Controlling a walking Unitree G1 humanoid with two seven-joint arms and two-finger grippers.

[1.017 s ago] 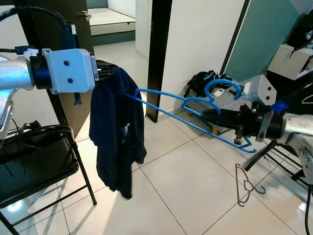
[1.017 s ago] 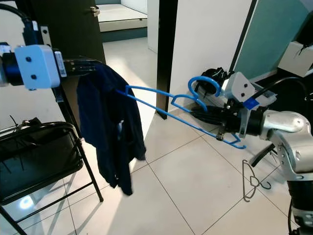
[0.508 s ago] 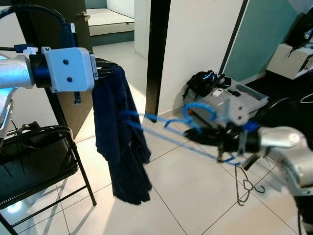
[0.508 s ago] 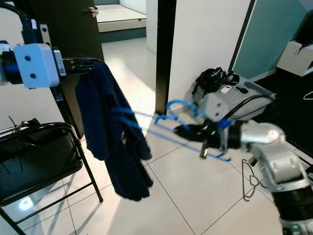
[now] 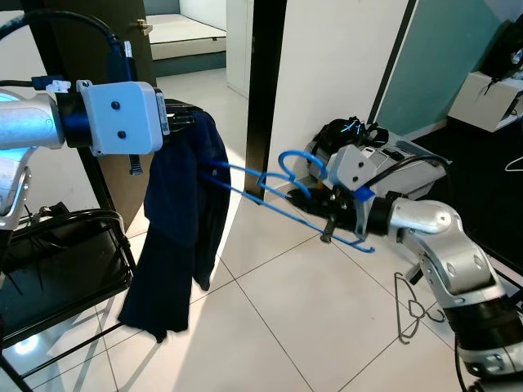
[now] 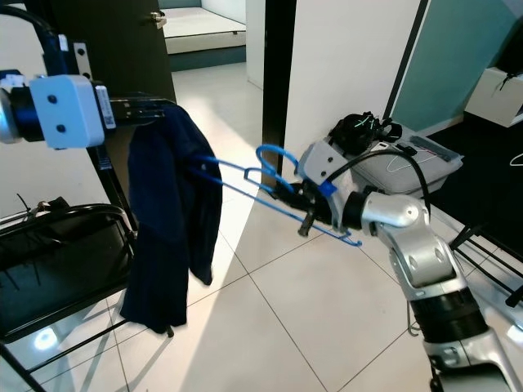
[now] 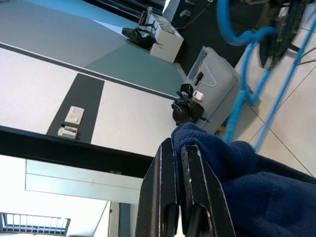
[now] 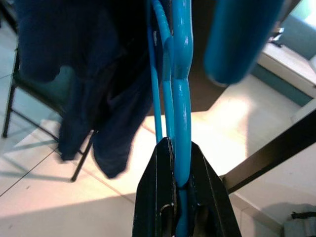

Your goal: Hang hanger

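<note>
The left gripper (image 5: 181, 122) is held out at chest height on the robot's left, its two black fingers (image 7: 193, 173) pressed close together on the top edge of a dark navy garment (image 5: 180, 220), which hangs down from that pinch in loose folds toward the tiled floor (image 5: 270, 327). The right gripper (image 5: 320, 204) reaches across from the right, its fingers (image 8: 201, 187) clamped tight on the blue plastic hanger (image 5: 282, 196) near the base of its hook. The hanger lies nearly level in the air between the two arms: its curved hook (image 6: 274, 159) rises just above the right gripper, one long arm points at the garment with its tip disappearing into the cloth, and the other end sticks out past the gripper toward the robot's right. Below the left arm stands a black folding chair (image 5: 65, 269) with a dark seat, and the hem of the garment hangs just beside its front leg. Behind the hanger, a black bag (image 5: 343, 135) and a grey case (image 5: 409, 163) rest on the floor against a white wall with a dark door frame (image 5: 261, 90). A thin wire hanger (image 5: 413, 306) lies on the tiles near the robot's right arm.
</note>
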